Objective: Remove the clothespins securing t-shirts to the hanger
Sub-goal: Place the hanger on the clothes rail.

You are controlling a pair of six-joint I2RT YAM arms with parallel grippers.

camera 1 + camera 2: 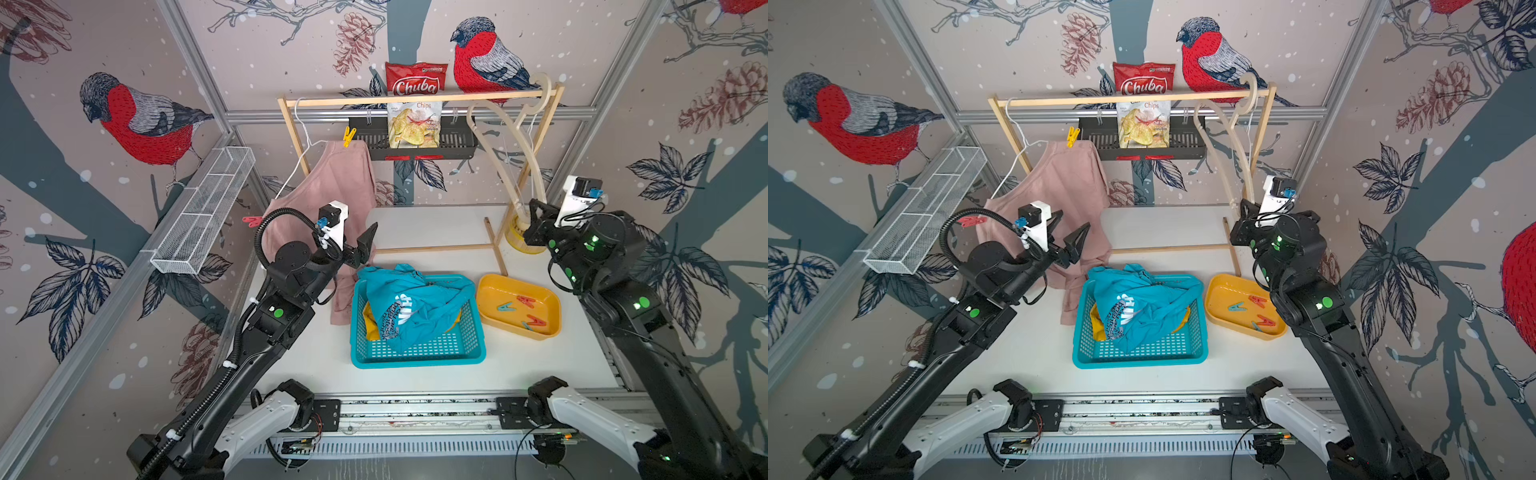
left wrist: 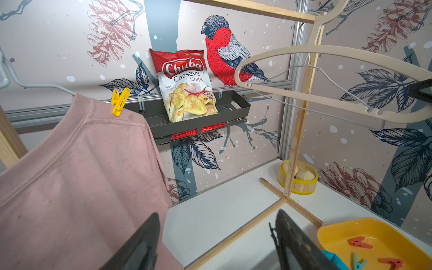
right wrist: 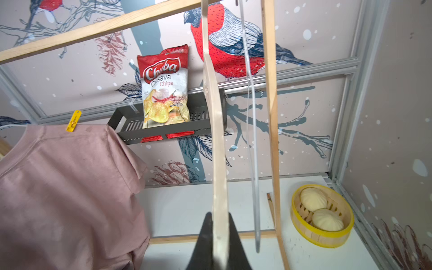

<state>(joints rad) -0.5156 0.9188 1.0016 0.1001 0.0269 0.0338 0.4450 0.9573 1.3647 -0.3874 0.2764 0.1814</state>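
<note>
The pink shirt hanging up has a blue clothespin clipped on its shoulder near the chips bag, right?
Not quite. The clothespin clipped on the pink shirt at the shoulder near the chips bag is yellow, not blue. The left wrist view shows it clearly.

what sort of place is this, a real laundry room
Likely a robot test cell staged as a laundry corner: wallpapered panels in an aluminium frame, a tabletop wooden rack, a pink t-shirt pinned by a yellow clothespin.
</note>
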